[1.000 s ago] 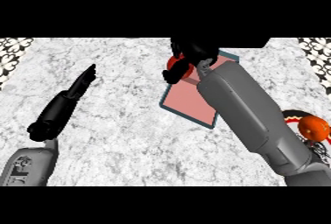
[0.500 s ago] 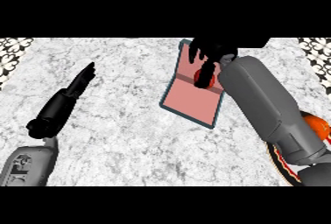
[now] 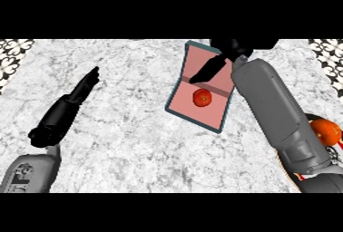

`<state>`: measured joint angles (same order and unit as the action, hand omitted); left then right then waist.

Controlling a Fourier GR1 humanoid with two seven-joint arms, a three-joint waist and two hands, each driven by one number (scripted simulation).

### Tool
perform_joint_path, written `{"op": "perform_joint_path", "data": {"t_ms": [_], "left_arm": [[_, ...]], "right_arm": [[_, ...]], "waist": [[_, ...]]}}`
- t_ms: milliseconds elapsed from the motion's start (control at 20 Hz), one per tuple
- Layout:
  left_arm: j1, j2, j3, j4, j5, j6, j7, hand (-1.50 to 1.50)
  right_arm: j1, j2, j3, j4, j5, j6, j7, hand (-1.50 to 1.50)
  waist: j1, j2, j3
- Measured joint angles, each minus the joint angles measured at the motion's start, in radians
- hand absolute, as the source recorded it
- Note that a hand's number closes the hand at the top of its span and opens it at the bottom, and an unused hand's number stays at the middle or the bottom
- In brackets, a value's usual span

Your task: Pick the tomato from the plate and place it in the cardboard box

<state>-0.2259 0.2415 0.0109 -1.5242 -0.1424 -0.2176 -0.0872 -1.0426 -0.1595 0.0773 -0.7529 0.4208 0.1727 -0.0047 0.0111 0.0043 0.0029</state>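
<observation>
Right hand (image 3: 221, 61) hangs open above the cardboard box (image 3: 179, 93), tomato (image 3: 202, 97) inside; you only need to withdraw.

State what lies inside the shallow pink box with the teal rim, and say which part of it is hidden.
One red tomato lies on the floor of the pink, teal-rimmed box. The right hand and grey forearm cover its upper right part, so what lies there cannot be seen.

Red tomato (image 3: 202, 98) lies inside shallow pink-floored, teal-rimmed cardboard box (image 3: 179, 89), near centre.
</observation>
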Motion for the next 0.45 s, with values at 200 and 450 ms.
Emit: {"op": "perform_joint_path", "data": {"t_ms": [200, 450], "left_arm": [[-0.006, 0.009, 0.012, -0.008, 0.010, -0.007, 0.008, 0.00], [-0.016, 0.002, 0.003, -0.005, 0.005, -0.012, 0.014, 0.00]], "right_arm": [[0.012, 0.029, -0.180, 0.002, -0.165, -0.056, -0.012, -1.50], [-0.010, -0.009, -0.330, 0.071, -0.279, -0.086, -0.033, -1.50]], "waist": [[-0.001, 0.001, 0.000], [0.007, 0.004, -0.002]]}}
